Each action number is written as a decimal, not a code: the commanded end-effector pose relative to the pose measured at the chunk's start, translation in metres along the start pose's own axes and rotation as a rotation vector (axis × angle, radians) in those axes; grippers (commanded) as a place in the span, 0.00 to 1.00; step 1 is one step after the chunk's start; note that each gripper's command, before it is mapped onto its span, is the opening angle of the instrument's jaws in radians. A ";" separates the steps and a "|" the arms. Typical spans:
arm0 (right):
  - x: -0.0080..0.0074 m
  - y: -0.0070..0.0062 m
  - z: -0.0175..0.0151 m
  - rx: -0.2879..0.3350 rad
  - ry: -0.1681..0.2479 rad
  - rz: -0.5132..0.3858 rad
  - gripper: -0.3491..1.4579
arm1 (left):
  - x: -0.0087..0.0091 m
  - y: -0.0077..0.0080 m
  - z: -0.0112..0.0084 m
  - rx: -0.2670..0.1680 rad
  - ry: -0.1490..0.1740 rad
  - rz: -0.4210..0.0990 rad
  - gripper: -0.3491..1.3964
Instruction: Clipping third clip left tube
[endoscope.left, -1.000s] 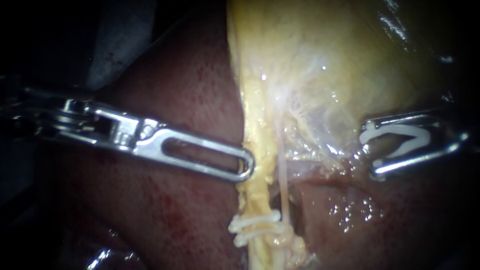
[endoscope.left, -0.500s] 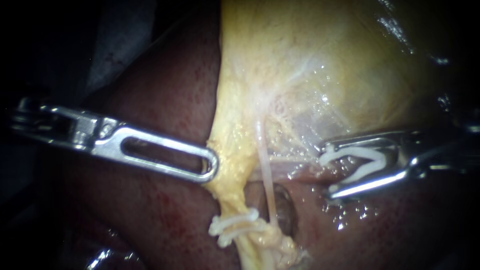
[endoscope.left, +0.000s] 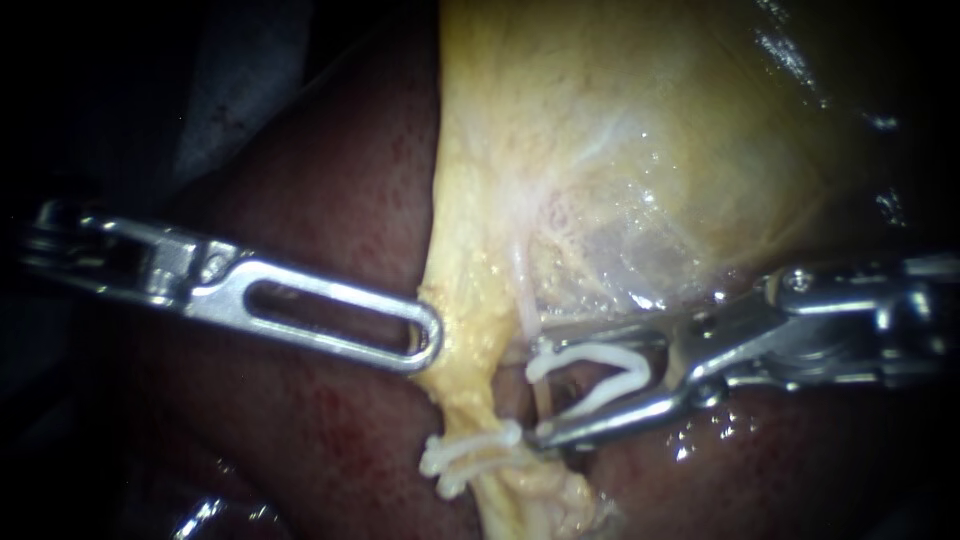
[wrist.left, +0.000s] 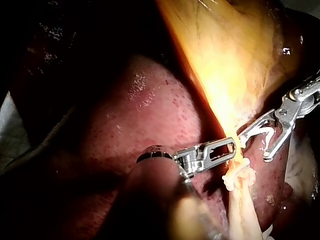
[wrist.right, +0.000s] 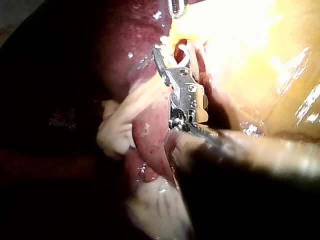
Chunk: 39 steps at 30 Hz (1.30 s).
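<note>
In the endoscope view the L instrument (endoscope.left: 428, 335) is seen entering from the left edge; its slotted jaws are laid together at centre-left & closed on the rim of the yellow tissue (endoscope.left: 465, 320), which is drawn to a point at their tip. The R instrument (endoscope.left: 538, 390) is brought in from the right edge, jaws spread in a wide V just right of centre. An open clip (endoscope.left: 600, 353), white, is seated btw. them, one leg along each jaw, so it is touched & held from both sides. The thin pale tube (endoscope.left: 524, 298) is seen running down from the gallbladder (endoscope.left: 620, 120) at upper centre, passing behind the upper jaw tip & showing again in the clip's mouth: straddled, not yet pinched. Whether this is the task's left tube can't be told. Just below-left of the lower jaw tip, two closed clips (endoscope.left: 470, 455) are set side by side across the yellow tissue at bottom centre; contact w/ that jaw can't be judged. Dark red liver (endoscope.left: 330, 180) is seen behind both instruments, at left & lower right. In the L wrist view the R instrument's V is seen just ahead of the L jaws, near but apart, w/ the closed clips beside them. In the R wrist view the L instrument's tip is seen ahead of the clip-carrying jaws.
</note>
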 end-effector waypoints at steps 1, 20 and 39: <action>0.0000 0.0001 0.0003 0.002 -0.002 -0.001 0.48 | 0.0000 -0.0001 0.0000 -0.001 0.000 -0.001 0.00; -0.0003 0.0016 0.0053 0.028 -0.028 0.006 0.48 | 0.0000 -0.0011 0.0001 0.003 -0.003 -0.005 0.00; 0.0012 0.0015 0.0065 0.034 -0.031 0.014 0.47 | 0.0000 -0.0011 0.0002 0.002 -0.004 -0.005 0.00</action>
